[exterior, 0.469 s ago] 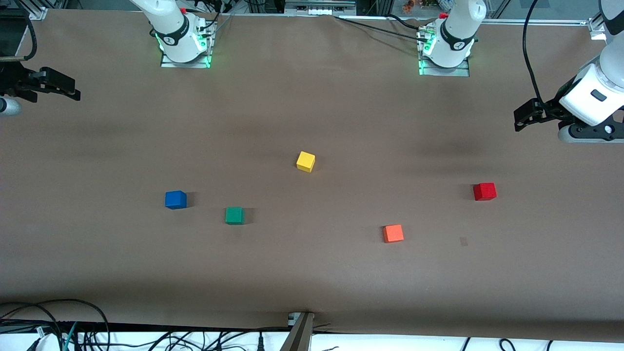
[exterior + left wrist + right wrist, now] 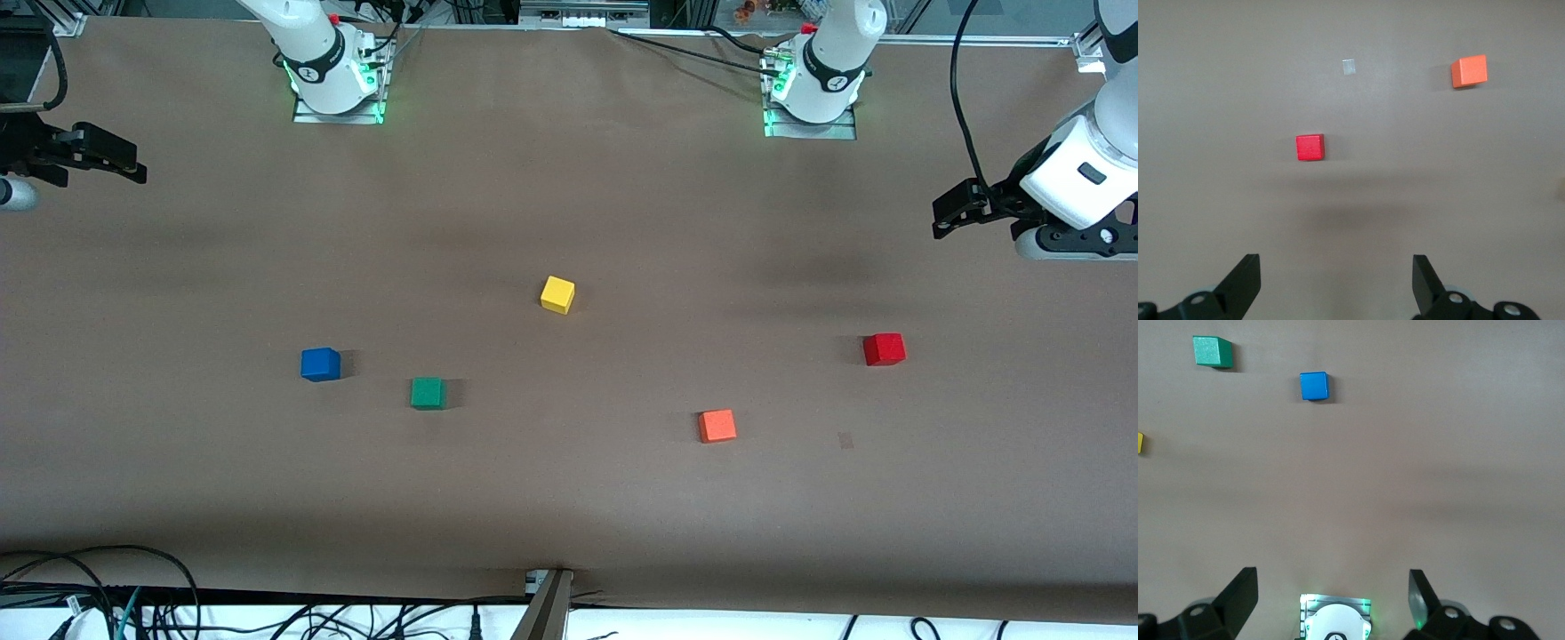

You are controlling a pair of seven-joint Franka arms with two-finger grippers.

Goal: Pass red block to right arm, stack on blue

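Note:
The red block (image 2: 884,348) sits on the brown table toward the left arm's end; it also shows in the left wrist view (image 2: 1310,147). The blue block (image 2: 320,364) sits toward the right arm's end and shows in the right wrist view (image 2: 1315,386). My left gripper (image 2: 942,219) is open and empty, up over the table's left-arm end, well apart from the red block; its fingers (image 2: 1245,280) frame bare table. My right gripper (image 2: 132,167) is open and empty, up over the table's right-arm end, well apart from the blue block.
A green block (image 2: 427,392) lies beside the blue one, toward the middle. A yellow block (image 2: 557,293) is mid-table. An orange block (image 2: 717,425) lies nearer the camera than the red one. Cables run along the table's near edge (image 2: 267,591). The right arm's base (image 2: 1335,620) shows under its wrist.
My left gripper has shifted very slightly toward the middle of the table. The blocks and the right gripper have not moved.

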